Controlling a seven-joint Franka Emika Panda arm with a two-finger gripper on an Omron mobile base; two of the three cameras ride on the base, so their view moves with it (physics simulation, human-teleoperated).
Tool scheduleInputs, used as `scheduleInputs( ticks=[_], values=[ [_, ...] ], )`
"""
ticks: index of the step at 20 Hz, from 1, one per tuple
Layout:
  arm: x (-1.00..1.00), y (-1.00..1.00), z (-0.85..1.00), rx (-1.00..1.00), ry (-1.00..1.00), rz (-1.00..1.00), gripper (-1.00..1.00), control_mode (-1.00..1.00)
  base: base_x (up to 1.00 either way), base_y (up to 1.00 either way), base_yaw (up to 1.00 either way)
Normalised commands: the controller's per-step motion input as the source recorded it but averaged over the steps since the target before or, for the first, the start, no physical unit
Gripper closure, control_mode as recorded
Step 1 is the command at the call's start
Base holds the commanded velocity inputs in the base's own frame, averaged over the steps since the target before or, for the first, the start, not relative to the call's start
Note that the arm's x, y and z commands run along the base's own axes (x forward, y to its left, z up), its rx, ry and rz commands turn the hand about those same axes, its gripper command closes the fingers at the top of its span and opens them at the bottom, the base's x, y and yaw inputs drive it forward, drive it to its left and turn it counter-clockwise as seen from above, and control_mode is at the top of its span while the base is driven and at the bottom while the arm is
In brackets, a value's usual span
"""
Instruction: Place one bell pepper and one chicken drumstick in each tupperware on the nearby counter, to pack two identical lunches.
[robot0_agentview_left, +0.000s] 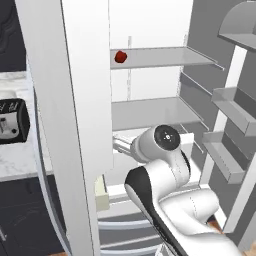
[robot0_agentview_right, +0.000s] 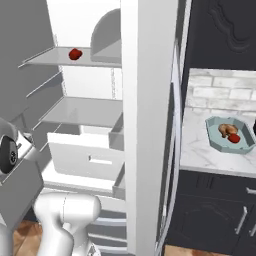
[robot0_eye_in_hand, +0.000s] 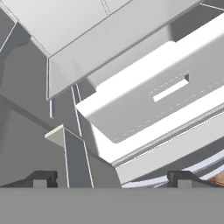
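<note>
End effector (robot0_eye_in_hand: 111, 179) spread wide and empty inside the open fridge.
Its finger tips sit at 6 o'clock in the hand view, touching nothing, facing the white drawer (robot0_eye_in_hand: 153, 94). One bell pepper (robot0_agentview_left: 120, 57) rests on the upper shelf (robot0_agentview_left: 165, 56). On the bench (robot0_agentview_right: 200, 130), the teal tupperware (robot0_agentview_right: 215, 140) holds a chicken drumstick (robot0_agentview_right: 227, 130), its axis unclear, and a second pepper (robot0_agentview_right: 234, 138).
</note>
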Motion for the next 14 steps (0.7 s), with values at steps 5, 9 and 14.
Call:
scheduleInputs(
  ticks=[5, 9, 14],
  values=[
    [0.0, 0.0, 0.0, 0.0, 0.0, 0.0, -1.0, 1.0, 0.02, -0.5, 0.02],
    [0.0, 0.0, 0.0, 0.0, 0.0, 0.0, -1.0, 1.0, 0.18, 0.0, 0.0],
    [0.0, 0.0, 0.0, 0.0, 0.0, 0.0, -1.0, 1.0, 0.95, 0.0, -0.11]
  ],
)
